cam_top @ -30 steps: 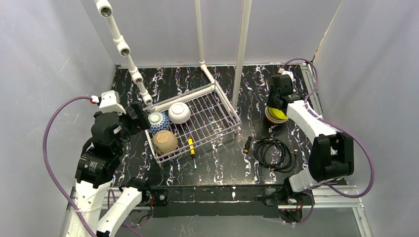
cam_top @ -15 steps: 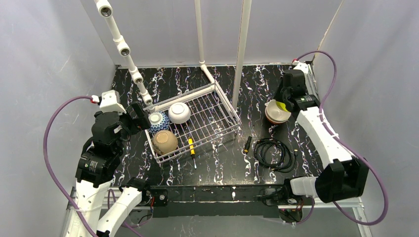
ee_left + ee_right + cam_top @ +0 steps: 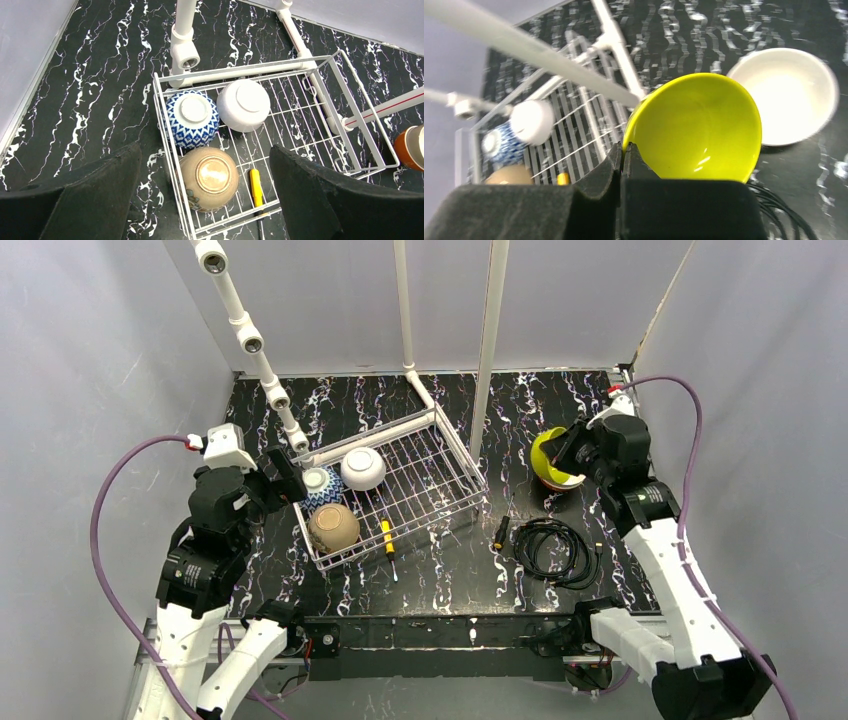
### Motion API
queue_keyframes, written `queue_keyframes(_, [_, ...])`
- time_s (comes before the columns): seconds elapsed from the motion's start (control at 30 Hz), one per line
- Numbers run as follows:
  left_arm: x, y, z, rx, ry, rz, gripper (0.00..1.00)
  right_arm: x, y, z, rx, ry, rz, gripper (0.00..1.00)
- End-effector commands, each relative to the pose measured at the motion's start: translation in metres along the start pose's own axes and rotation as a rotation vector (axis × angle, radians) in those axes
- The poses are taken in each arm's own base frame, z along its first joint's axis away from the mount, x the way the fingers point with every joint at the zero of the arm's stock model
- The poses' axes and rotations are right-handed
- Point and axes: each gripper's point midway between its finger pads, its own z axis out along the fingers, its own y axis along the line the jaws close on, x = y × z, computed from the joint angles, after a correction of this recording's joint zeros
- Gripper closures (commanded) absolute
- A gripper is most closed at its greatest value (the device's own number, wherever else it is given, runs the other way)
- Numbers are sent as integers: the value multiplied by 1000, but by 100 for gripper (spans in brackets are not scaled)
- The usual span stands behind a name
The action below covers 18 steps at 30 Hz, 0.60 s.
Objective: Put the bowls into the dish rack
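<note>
The white wire dish rack (image 3: 467,460) stands mid-table. Three bowls lie upside down at its left end: blue-white patterned (image 3: 320,486), white (image 3: 363,468) and tan (image 3: 334,528). My left gripper (image 3: 284,478) is open and empty beside and above that end; in its wrist view (image 3: 205,200) the same bowls and the rack (image 3: 320,95) lie below. My right gripper (image 3: 571,450) is shut on the rim of the yellow-green bowl (image 3: 547,450), held tilted above the bowl stack (image 3: 556,483). In the right wrist view (image 3: 624,150) the fingers pinch this bowl (image 3: 696,127); a white-inside bowl (image 3: 786,95) sits beneath.
A yellow-handled screwdriver (image 3: 386,537) lies on the table, partly under the rack's front edge. A coiled black cable (image 3: 555,546) and a small black tool (image 3: 501,533) lie right of the rack. White pipes (image 3: 489,340) rise behind the rack. An orange bowl (image 3: 412,147) shows at the left wrist view's right edge.
My right arm has swung out to the right and lifted the yellow-green bowl off the stack, tipping it on edge. The left arm and the rack's bowls have not moved.
</note>
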Motion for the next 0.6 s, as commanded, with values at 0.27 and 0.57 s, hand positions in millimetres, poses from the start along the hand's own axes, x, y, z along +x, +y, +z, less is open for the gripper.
queue_keyframes(0.27, [1,-5,5,18,-1,-22,2,-45,138,-87,-743,-112,67,99])
queue_keyframes(0.57, [6,-18,7,73,30,-56,2,-33,189,-93,-951,-108,105,99])
